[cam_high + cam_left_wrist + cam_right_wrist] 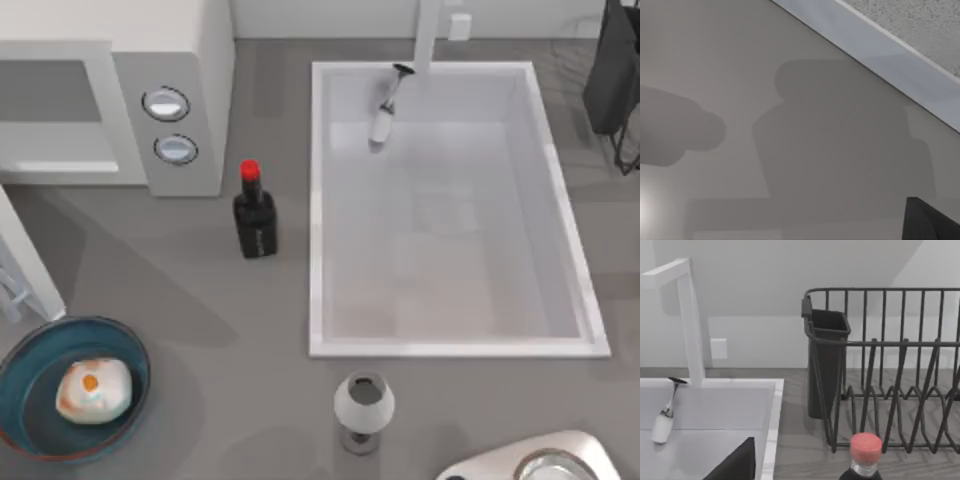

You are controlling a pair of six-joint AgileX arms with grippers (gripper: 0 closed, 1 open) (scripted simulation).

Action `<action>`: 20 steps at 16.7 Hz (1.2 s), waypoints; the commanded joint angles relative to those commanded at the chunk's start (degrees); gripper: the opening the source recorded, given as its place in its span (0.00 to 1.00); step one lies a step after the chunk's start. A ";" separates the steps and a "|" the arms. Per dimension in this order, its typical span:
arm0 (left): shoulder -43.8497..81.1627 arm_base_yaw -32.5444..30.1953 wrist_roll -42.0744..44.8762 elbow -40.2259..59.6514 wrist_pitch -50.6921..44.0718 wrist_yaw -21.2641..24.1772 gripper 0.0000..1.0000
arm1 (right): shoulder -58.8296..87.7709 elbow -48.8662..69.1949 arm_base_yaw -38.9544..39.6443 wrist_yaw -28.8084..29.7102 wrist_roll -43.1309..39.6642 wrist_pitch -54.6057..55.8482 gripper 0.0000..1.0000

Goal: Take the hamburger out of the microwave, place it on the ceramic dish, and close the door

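The hamburger point(93, 390) lies in the blue ceramic dish point(30, 345) at the table's front left. The microwave point(190, 60) stands at the back left with its cavity exposed. Its door point(28, 262) is swung out towards the front along the left edge. The left wrist view sits close to a flat grey-white panel point(805, 150) with a lighter frame, apparently the door, and one dark fingertip point(930, 222) of my left gripper shows at its corner. My right arm point(545, 462) is parked at the front right, with one dark fingertip point(737, 465) over the sink.
A dark bottle point(255, 215) with a red cap stands between the microwave and the white sink point(320, 200). A wine glass point(383, 115) lies in the sink. A grey-white goblet point(363, 408) stands in front of the sink. A black dish rack point(890, 370) is at the back right.
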 joint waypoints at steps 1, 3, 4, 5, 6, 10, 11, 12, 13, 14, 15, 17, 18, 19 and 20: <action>-0.83 -2.94 -2.06 -0.51 0.06 -1.88 0.00 | 0.00 0.00 0.00 0.00 0.00 0.00 1.00; -2.80 -9.87 -6.69 -1.68 0.21 -6.08 0.00 | 0.00 0.00 0.00 0.00 0.00 0.00 1.00; -3.87 -13.43 -9.09 -2.30 0.29 -8.25 0.00 | 0.00 0.00 0.00 0.00 0.00 0.00 1.00; -4.94 -16.71 -11.41 -2.92 0.37 -10.35 0.00 | 0.00 0.00 0.00 0.00 0.00 0.00 1.00; -5.96 -19.47 -13.55 -3.49 0.45 -12.29 0.00 | 0.00 0.00 0.00 0.00 0.00 0.00 1.00; -8.25 -24.41 -18.03 -4.76 0.63 -16.42 0.00 | 0.00 0.00 0.00 0.00 0.00 0.00 1.00; -8.25 -24.41 -18.03 -4.76 0.63 -16.42 0.00 | 0.00 0.00 0.00 0.00 0.00 0.00 1.00; -8.25 -24.41 -18.03 -4.76 0.63 -16.42 0.00 | 0.00 0.00 0.00 0.00 0.00 0.00 1.00; -7.99 -24.20 -17.99 -4.54 0.61 -16.19 0.00 | 0.00 0.00 0.00 0.00 0.00 0.00 1.00; -7.84 -24.20 -17.99 -4.42 0.69 -16.19 0.00 | 0.00 0.00 0.00 0.00 0.00 0.00 1.00; -7.09 -24.23 -17.99 -3.86 1.07 -16.20 0.00 | 0.00 0.00 0.00 0.00 0.00 0.00 1.00; -3.74 -24.31 -17.99 -1.61 2.61 -16.23 0.00 | 0.00 0.00 0.00 0.00 0.00 0.00 1.00; -1.15 -24.37 -18.00 -0.09 3.65 -16.24 0.00 | 0.00 0.00 0.00 0.00 0.00 0.00 1.00; 2.00 -24.43 -18.00 1.60 4.82 -16.26 0.00 | 0.00 0.00 0.00 0.00 0.00 0.00 1.00; 5.51 -24.50 -18.01 3.37 6.07 -16.28 0.00 | 0.00 0.00 0.00 0.00 0.00 0.00 1.00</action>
